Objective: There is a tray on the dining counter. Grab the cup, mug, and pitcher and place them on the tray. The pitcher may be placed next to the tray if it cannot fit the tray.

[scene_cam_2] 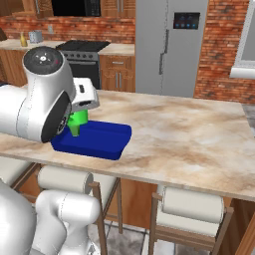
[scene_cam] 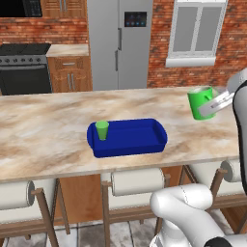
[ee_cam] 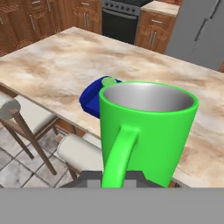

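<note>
The gripper [scene_cam: 212, 104] is clamped on the handle of the green mug [scene_cam: 199, 102], holding it upright above the dining counter [scene_cam: 43, 130]. The blue tray [scene_cam: 140, 140] lies to the mug's left, lower down, with the cup [scene_cam: 102, 130] at its far-left end.

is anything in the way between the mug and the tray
Nothing visible blocks it. The gripper holds the mug above the bare counter, right of the tray. The cup stands at the tray's far left end, leaving room.
</note>
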